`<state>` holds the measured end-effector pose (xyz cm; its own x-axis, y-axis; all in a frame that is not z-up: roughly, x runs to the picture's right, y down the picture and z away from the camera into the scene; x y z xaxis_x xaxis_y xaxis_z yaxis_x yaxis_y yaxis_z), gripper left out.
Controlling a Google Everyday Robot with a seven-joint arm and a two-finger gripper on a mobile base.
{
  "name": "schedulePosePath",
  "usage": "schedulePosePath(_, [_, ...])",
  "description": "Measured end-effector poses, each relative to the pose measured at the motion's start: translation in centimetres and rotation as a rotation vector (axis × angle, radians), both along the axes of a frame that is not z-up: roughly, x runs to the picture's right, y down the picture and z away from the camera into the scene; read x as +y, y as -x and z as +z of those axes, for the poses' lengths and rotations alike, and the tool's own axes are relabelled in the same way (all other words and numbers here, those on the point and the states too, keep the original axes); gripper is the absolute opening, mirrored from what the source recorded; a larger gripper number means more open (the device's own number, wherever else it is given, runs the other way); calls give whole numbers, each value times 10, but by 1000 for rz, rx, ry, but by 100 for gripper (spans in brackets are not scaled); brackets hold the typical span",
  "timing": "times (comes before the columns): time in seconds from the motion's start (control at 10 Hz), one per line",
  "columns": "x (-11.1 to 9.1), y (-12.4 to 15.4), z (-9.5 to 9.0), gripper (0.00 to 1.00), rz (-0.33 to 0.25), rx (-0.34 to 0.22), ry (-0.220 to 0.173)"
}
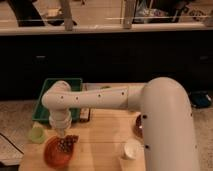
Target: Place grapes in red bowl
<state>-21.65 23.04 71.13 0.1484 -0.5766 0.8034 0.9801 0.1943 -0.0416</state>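
The red bowl (pixel 55 152) is a shiny orange-red bowl at the front left of the wooden table. The grapes (pixel 66 143), a small dark bunch, lie in the bowl at its right side. My gripper (pixel 62 134) hangs from the white wrist directly above the bowl, just over the grapes. My white arm reaches across the table from the right and hides the table behind it.
A small light-green cup (pixel 36 134) stands left of the bowl. A green tray (pixel 47 102) sits behind at the table's back left. A white cup (pixel 132 149) stands front right. A dark maroon bowl (pixel 137 128) peeks out beside my arm.
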Motion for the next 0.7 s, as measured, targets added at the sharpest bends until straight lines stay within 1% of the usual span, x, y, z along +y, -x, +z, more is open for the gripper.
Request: schedulePosePath(0.7, [0,1,0,21,0,-1,0])
